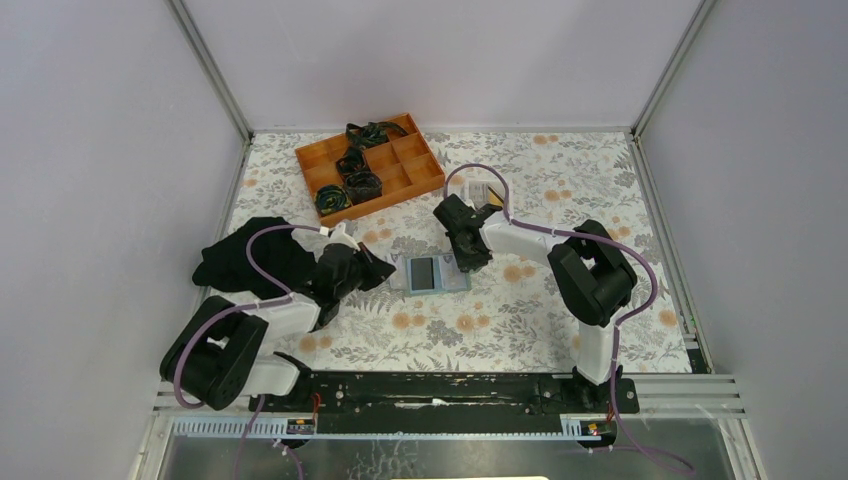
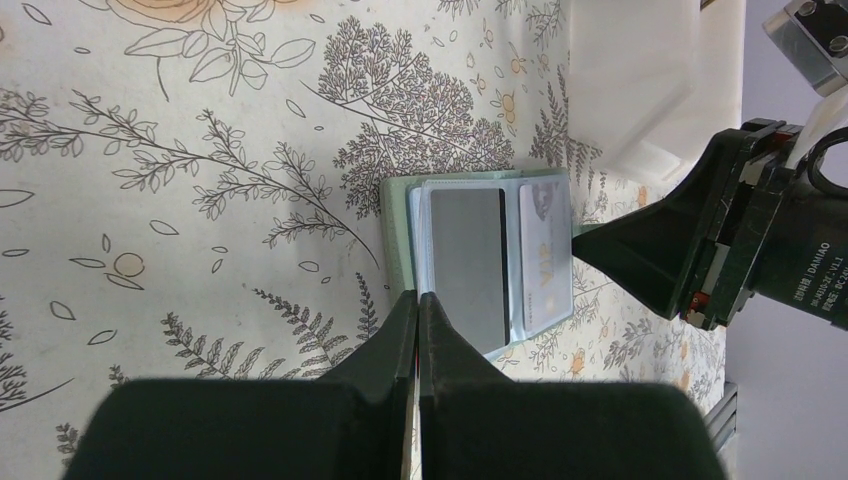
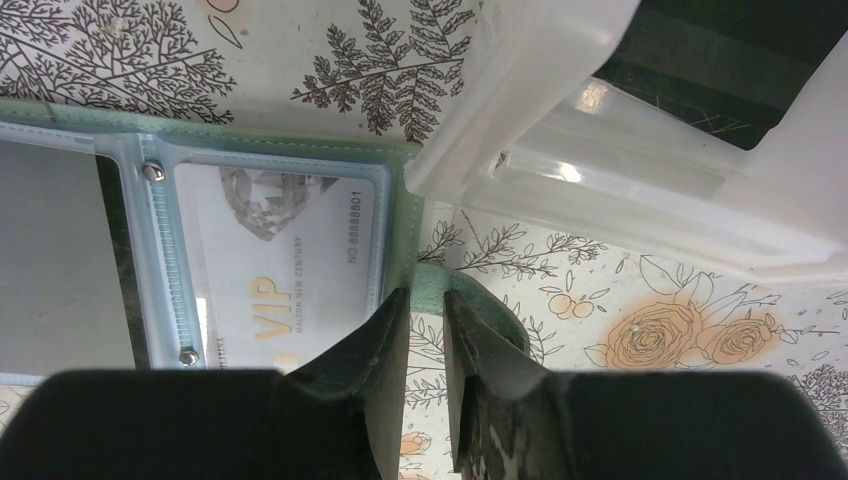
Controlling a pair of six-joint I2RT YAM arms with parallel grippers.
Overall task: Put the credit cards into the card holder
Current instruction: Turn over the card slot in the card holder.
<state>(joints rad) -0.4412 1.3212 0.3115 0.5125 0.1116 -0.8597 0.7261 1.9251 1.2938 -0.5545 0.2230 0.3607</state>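
Top view: card holder (image 1: 431, 273) lies open on the floral tabletop (image 1: 520, 320) between both arms; left pincer (image 1: 383, 272) at its left edge, right pincer (image 1: 470, 262) at its right. Left wrist: left pincer (image 2: 419, 305) pressed together on the edge of the holder's thin clear flap, tips just at the holder's near edge; grey card (image 2: 467, 263) on top, VIP card (image 2: 545, 255) sleeved. Right wrist: right pincer (image 3: 427, 305) slightly spread astride the holder's strap tab (image 3: 470, 295), white tray (image 3: 640, 180) beside. Best bet: pin the holder, slide the grey card flat into a sleeve.

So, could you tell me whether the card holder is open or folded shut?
Open: the card holder lies spread flat, its clear sleeves showing a dark card and a VIP card.
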